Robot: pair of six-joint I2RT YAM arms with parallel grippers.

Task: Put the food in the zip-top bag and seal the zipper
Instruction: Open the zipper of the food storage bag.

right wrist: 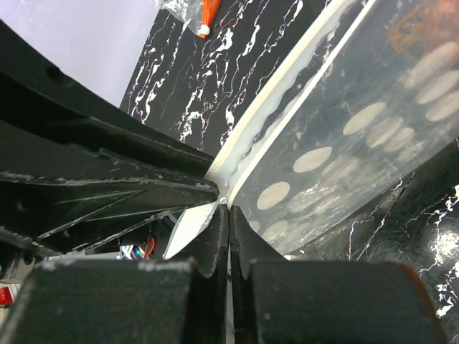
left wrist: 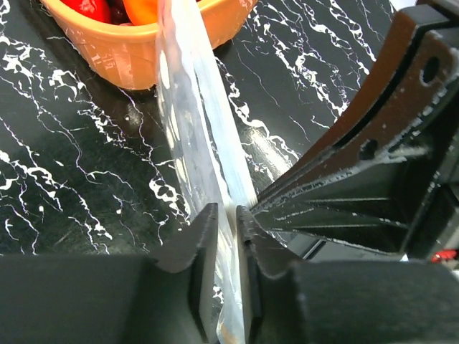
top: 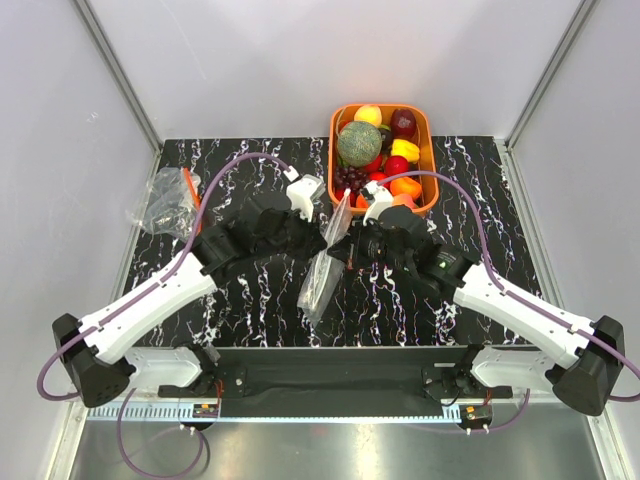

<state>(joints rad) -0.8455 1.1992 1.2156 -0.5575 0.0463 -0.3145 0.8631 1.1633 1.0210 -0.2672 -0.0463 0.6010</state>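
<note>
The zip-top bag (top: 322,282), clear with white dots, hangs upright on edge between both arms at the table's middle. My left gripper (top: 324,234) is closing on its upper edge; in the left wrist view the jaws (left wrist: 228,215) are slightly apart around the clear film (left wrist: 190,122). My right gripper (top: 344,244) is shut on the same edge right beside it (right wrist: 229,208), at the pale zipper (right wrist: 287,100). The dotted bag wall (right wrist: 344,143) runs off to the right. The green netted melon (top: 358,143), an orange fruit (top: 405,187) and a small red fruit (top: 396,165) lie in the orange basket (top: 428,150).
The basket holds several other toy fruits and stands at the back, just beyond the grippers; its wall shows in the left wrist view (left wrist: 122,54). A crumpled clear bag with an orange item (top: 166,200) lies at the far left. White walls enclose the black marbled table (top: 250,300).
</note>
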